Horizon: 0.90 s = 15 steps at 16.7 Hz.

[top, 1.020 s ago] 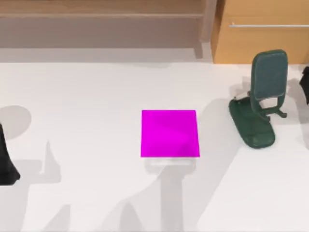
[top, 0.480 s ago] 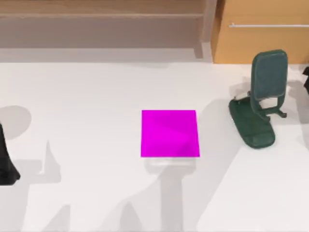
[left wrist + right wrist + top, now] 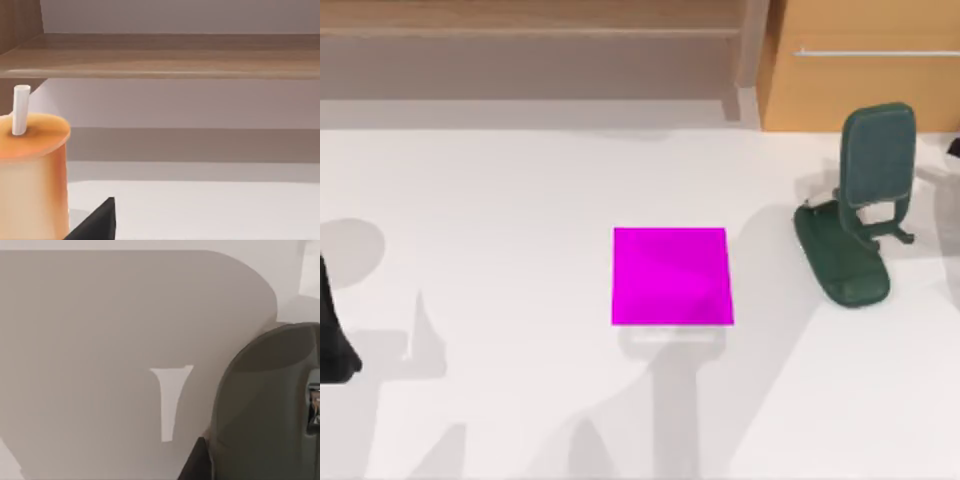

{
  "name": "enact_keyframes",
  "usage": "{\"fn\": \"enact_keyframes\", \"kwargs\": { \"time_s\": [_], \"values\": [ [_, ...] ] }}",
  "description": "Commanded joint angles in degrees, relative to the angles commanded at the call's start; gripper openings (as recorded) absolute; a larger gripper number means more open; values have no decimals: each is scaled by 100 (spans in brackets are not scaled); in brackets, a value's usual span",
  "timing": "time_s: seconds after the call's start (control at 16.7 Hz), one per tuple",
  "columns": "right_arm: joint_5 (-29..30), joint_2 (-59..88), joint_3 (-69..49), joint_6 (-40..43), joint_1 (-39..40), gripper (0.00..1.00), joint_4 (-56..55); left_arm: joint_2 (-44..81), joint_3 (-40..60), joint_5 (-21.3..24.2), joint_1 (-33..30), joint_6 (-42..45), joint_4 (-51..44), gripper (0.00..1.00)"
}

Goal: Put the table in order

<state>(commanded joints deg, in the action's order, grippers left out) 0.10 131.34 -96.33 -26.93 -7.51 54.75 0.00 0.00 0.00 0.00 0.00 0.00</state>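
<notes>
The white table [image 3: 520, 200] spreads across the top view. A magenta square pad [image 3: 672, 276] lies flat at its middle. A dark green phone stand [image 3: 855, 215] stands at the right, its back panel upright, and looms close in the right wrist view [image 3: 265, 410]. My left arm [image 3: 332, 335] is parked at the table's left edge. A black part of the left gripper [image 3: 97, 222] sits beside an orange cup [image 3: 32, 175] with a white straw [image 3: 20, 109]. A sliver of my right arm [image 3: 954, 148] shows at the right edge, right of the stand.
A tan wooden cabinet [image 3: 865, 70] with a silver handle stands at the back right. A low wooden shelf [image 3: 530, 35] runs along the back edge and also shows in the left wrist view [image 3: 170, 55]. Arm shadows fall over the front of the table.
My right arm has drawn back to the right, leaving a sliver at the top view's right edge. The stand, the pad and the left arm have not moved.
</notes>
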Motion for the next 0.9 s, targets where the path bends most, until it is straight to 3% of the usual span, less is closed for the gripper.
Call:
{"fn": "enact_keyframes", "kwargs": {
  "time_s": [0.6, 0.9],
  "values": [
    [53, -107, -81, 31, -1, 0, 132, 0, 0, 0, 0, 0, 0, 100],
    [51, -281, -828, 34, -8, 0, 1073, 0, 0, 0, 0, 0, 0, 100]
  ]
}}
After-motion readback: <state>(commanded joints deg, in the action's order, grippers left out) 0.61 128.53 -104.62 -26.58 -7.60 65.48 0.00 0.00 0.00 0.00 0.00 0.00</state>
